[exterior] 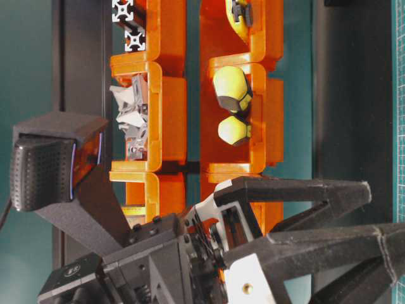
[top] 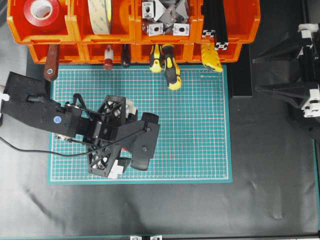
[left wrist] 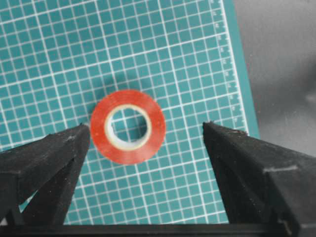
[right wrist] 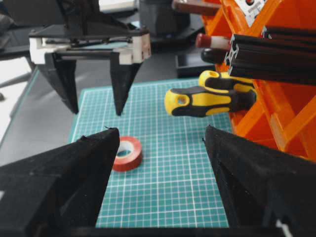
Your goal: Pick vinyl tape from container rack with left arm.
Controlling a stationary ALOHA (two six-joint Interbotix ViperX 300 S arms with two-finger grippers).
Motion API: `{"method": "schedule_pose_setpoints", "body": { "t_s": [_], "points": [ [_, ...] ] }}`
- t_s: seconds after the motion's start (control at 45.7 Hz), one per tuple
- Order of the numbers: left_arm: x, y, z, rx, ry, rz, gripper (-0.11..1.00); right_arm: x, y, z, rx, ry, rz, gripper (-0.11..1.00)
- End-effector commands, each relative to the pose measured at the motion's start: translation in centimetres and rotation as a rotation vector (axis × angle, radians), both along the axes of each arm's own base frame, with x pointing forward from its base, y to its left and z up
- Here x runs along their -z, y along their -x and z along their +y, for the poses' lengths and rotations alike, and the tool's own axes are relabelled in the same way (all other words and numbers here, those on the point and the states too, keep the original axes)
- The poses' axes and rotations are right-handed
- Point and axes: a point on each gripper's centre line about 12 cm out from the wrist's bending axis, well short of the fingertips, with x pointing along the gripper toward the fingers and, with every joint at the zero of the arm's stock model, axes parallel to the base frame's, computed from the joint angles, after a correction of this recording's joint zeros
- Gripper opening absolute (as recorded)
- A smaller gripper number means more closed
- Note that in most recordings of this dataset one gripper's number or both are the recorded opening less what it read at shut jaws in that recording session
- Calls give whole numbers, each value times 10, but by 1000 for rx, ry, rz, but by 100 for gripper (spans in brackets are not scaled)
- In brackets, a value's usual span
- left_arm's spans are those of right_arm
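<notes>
We see the vinyl tape (left wrist: 128, 126) lying flat on the green mat (left wrist: 187, 59), a little left of its centre, with bare grid all round; the left claw (right wrist: 94, 111) hangs above, jaws spread wide, holding nothing (the right claw (right wrist: 160, 136) likewise gapes empty); the tape is a glossy red ring with a whitish core; the container rack (top: 240, 22) lines the mat's far edge.
</notes>
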Motion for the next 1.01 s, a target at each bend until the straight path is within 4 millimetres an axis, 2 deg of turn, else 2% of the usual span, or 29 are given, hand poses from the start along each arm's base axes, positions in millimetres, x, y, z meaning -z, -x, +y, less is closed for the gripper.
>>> {"method": "schedule_pose_setpoints", "body": {
  "t_s": [0.0, 0.088, 0.197, 0.284, 0.569, 0.985],
  "points": [
    [-17, -5, 0, -6, 14, -49, 91, -12, -2, 0, -1, 0, -28, 70],
    [-21, -4, 1, -25, 25, -58, 91, -13, -2, 0, -2, 2, -29, 70],
    [-41, 3, 3, -58, 57, -101, 90, -14, -2, 0, -1, -2, -32, 70],
    [-59, 13, 5, -71, 78, -141, 90, -13, -2, 0, -1, 0, -31, 70],
    [-93, 51, 11, -73, 114, -232, 90, -14, -2, 0, -1, -2, -35, 70],
    [-100, 87, 15, -54, 159, -355, 90, -20, 2, 0, -1, -2, -54, 70]
  ]
}}
